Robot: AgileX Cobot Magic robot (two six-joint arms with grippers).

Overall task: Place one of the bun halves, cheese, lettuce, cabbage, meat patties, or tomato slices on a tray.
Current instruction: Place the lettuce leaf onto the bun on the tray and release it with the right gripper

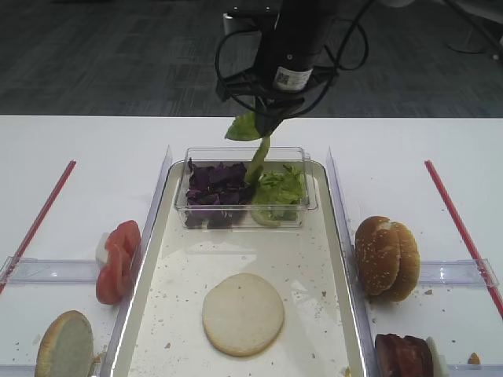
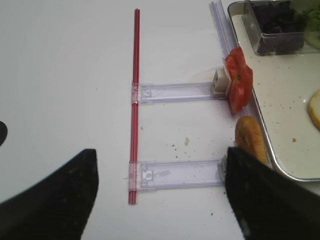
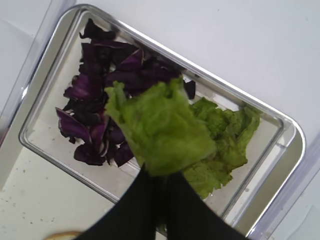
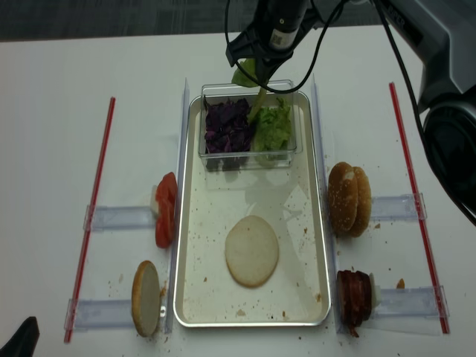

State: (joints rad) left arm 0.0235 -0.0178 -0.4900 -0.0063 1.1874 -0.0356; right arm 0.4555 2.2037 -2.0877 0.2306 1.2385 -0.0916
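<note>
The tray (image 1: 153,275) fills the middle of the table, cream-white with a silvery rim and crumbs all over. One pale flat bun half (image 1: 243,313) lies cut-side up on its near half. At the far end of the tray sits a clear plastic tub (image 1: 244,212) with the cabbage (image 1: 214,186) in its left part and the rest of the lettuce (image 1: 280,188) in its right part.

The right gripper (image 1: 266,118) hangs above the far edge of the tub, pinched shut on a lettuce leaf (image 3: 160,127). In the wrist view the leaf fans out beyond the black fingers (image 3: 142,212); from the high view one part sticks out left and a strip dangles down toward the tub. It is not on the tray surface yet.

Handling judgement: the leaf looks very light, soft and floppy, crinkly, probably a bit damp. It will sag and swing and may stick to the pads on release. A pinch near the thicker pale rib or a folded bunch should hold better than a thin edge, which could tear.

Outside the tray: tomato slices (image 1: 118,259) on edge at left, another bun half (image 1: 64,345) near-left, seeded bun halves (image 1: 387,258) at right, meat patties (image 1: 405,355) near-right.

The left gripper (image 2: 160,195) hovers over bare table on the left, jaws wide apart, holding nothing.
</note>
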